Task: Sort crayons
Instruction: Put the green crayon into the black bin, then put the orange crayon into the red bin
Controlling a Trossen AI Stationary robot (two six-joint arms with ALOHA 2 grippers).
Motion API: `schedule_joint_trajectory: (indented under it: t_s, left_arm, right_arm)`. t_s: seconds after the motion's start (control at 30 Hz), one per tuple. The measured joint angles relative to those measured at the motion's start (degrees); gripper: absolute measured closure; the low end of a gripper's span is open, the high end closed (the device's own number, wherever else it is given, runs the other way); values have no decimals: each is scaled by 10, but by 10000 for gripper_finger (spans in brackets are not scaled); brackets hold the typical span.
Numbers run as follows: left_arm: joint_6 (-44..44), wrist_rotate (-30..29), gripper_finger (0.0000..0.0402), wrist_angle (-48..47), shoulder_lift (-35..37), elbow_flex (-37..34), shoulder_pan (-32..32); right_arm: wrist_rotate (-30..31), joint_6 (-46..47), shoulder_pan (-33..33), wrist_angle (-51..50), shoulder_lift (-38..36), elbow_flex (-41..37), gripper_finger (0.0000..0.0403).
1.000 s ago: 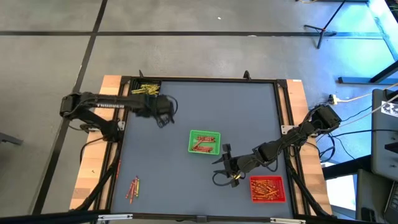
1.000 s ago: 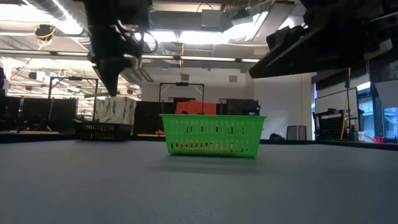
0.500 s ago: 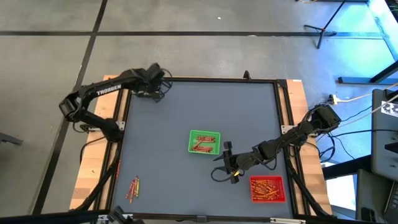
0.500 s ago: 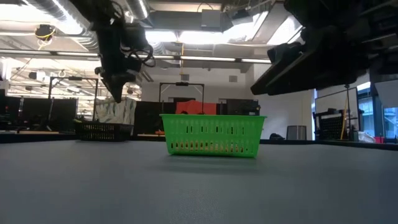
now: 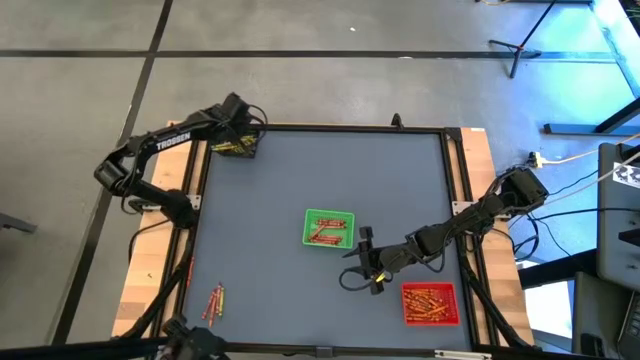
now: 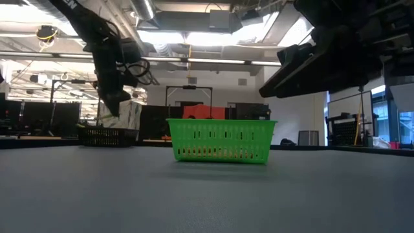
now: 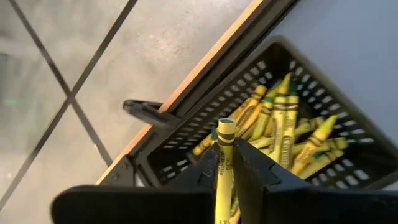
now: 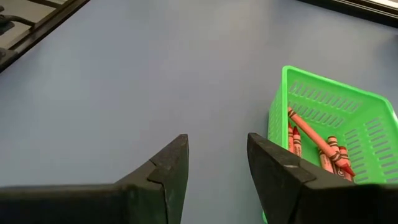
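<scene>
Since before, my left tool (image 7: 225, 163) swung to the black tray (image 7: 348, 167), pinching a yellow crayon (image 7: 224, 168); floor-side loose crayons (image 5: 214, 301) remain.

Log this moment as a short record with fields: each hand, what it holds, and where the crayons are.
left hand: over the black basket at the table's far left corner, shut on a yellow crayon
right hand: open, empty, beside the green basket
black basket: yellow crayons
green basket: red crayons
red basket: orange-looking crayons
loose crayons: small pile near the table's front left edge
</scene>
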State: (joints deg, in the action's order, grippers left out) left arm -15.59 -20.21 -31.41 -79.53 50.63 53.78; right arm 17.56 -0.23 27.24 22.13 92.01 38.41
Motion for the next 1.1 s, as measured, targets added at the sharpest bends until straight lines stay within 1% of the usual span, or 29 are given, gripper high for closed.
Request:
schedule_joint_trajectory:
  t_s: [0.13, 0.23, 0.33, 0.43, 0.53, 0.6, 0.63, 0.7, 0.8, 0.93, 1.1]
  left_arm:
    - [0, -2, 341, -4, 0, 0, -1]
    - [5, -2, 306, -28, 0, 12, -14]
    - [30, 1, 283, -77, 4, 46, -41]
    - [56, 17, 277, -137, 17, 82, -91]
    - [80, 82, 278, -194, 38, 106, -163]
    - [110, 125, 279, -223, 49, 113, -222]
    - [128, 137, 279, -239, 54, 113, -253]
    - [170, 149, 279, -273, 57, 113, -315]
    - [245, 150, 279, -319, 56, 110, -412]
    - [354, 153, 279, -333, 53, 96, -530]
    - [495, 173, 279, -344, 43, 88, -657]
  right_arm:
    - [0, 0, 0, 0, 0, 0, 243]
    - [0, 0, 0, 0, 0, 0, 243]
    - [0, 0, 0, 0, 0, 0, 243]
    - [0, 0, 0, 0, 0, 0, 243]
    - [-1, 0, 0, 1, 0, 0, 243]
    - [-2, 0, 0, 1, 0, 0, 243]
    - [-2, 0, 0, 1, 0, 0, 243]
    - [-2, 0, 0, 1, 0, 0, 243]
    - [-2, 0, 0, 4, 0, 0, 243]
    - [-2, 0, 1, 4, 0, 0, 243]
    - [-2, 3, 1, 4, 0, 0, 243]
